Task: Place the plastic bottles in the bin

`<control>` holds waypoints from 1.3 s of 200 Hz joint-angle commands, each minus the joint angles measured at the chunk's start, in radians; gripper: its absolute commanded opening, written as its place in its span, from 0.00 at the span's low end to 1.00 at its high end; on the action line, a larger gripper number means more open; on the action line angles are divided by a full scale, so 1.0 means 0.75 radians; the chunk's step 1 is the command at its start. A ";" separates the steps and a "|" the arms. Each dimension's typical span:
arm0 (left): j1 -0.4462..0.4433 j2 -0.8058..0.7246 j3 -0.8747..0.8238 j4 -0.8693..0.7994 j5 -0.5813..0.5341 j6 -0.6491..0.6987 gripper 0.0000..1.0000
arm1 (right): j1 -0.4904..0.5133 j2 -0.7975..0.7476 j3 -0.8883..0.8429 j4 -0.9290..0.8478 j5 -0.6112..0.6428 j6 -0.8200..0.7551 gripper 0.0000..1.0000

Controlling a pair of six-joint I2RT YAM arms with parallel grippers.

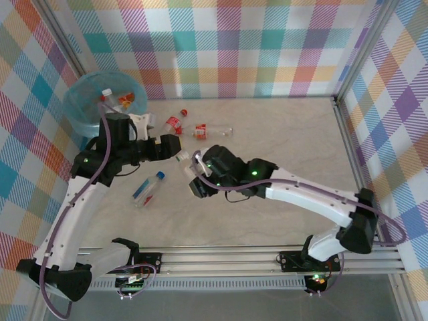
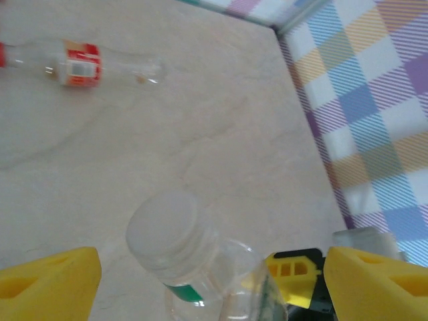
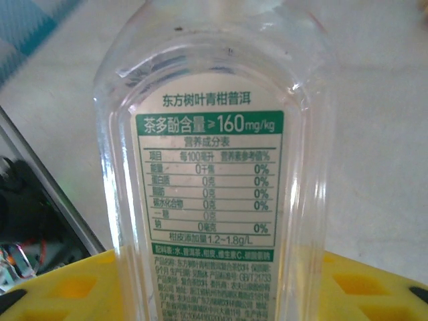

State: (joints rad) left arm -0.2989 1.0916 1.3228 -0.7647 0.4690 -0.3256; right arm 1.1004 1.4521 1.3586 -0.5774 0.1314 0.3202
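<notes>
Plaid walls (image 1: 227,47) in many colours close in a pale, marble-patterned table (image 1: 287,154), and the biggest thing on it is the bin (image 1: 75,114), pushed into the far left corner with a light-blue bag lining it and a few bottles (image 1: 126,101) already lying inside. That corner is on your left arm's side and well apart from your right arm, which probably explains the pose in the middle of the table. Your right gripper (image 1: 192,172) is closed on the lower body of a clear bottle (image 3: 214,167) with a green and white label, its yellow pads pressed to either side in the right wrist view. It holds the bottle with the white cap end toward the other arm. Your left gripper (image 2: 212,261) is wide open, with a yellow finger well out to each side of that cap and neither touching it. This looks like a hand-over being set up so the arm nearer the bin can take the bottle. Before the right lets go, you would need the left jaws to close on the neck or shoulder. Three more bottles lie loose on the table: a blue-capped bottle (image 1: 148,188) near your left arm, a long red-labelled bottle (image 1: 212,130) beyond the grippers, and a stubby red bottle (image 1: 173,124) beside it.
</notes>
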 commanded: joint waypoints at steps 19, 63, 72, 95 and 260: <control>-0.068 0.015 0.057 0.044 0.091 -0.044 0.80 | 0.001 -0.067 -0.004 0.134 -0.043 -0.064 0.53; -0.077 -0.011 0.055 0.076 0.051 -0.092 0.57 | 0.002 -0.106 -0.040 0.212 -0.121 -0.077 0.56; -0.076 -0.018 0.056 0.080 0.033 -0.103 0.50 | 0.001 -0.108 -0.046 0.215 -0.124 -0.075 0.56; -0.076 -0.033 0.051 0.094 0.013 -0.128 0.41 | 0.001 -0.119 -0.057 0.221 -0.142 -0.083 0.56; -0.046 0.013 0.455 0.020 -0.668 -0.009 0.00 | 0.001 0.026 0.214 0.321 -0.055 -0.126 1.00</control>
State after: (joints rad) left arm -0.3450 1.0798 1.4975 -0.7502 0.1894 -0.4427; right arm 1.0943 1.4097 1.3819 -0.3855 0.0532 0.2527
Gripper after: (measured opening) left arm 0.355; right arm 0.996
